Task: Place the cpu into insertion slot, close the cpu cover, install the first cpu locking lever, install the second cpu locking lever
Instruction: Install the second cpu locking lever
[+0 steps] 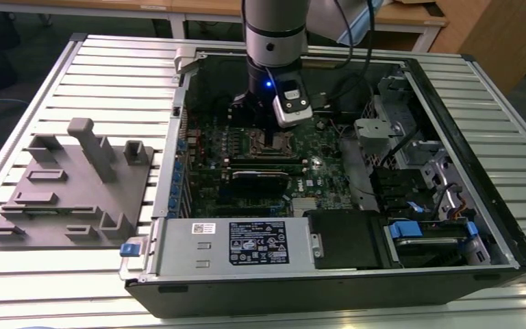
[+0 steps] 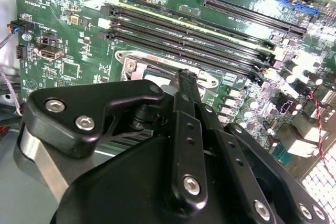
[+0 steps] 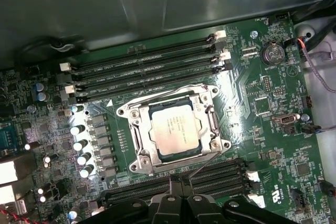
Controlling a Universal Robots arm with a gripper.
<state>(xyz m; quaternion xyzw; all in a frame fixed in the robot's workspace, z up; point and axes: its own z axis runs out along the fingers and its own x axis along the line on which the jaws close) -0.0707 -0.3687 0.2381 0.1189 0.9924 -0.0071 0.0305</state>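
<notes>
The cpu (image 3: 175, 131), a dull silver square chip, lies flat in the insertion slot (image 3: 127, 113) on the green motherboard. The cpu cover (image 3: 140, 136), a metal frame with a square window, lies down around it. One thin locking lever (image 3: 168, 97) runs along the socket's far edge by the memory slots. A second thin lever (image 3: 209, 161) slants away from the socket's corner and ends at my fingertips. My gripper (image 3: 181, 181) is shut, its black fingers pressed together just beside the socket; its tip (image 2: 185, 75) is against the socket's edge. In the exterior view the gripper (image 1: 265, 123) hangs over the socket (image 1: 268, 142).
The open computer case (image 1: 336, 274) lies on a slatted metal table (image 1: 107, 75). Long memory slots (image 3: 147, 69) flank the socket on both sides. A black card (image 1: 261, 175), drive cages (image 1: 400, 130) and cables fill the case. A grey fixture block (image 1: 76, 185) stands at the exterior view's left.
</notes>
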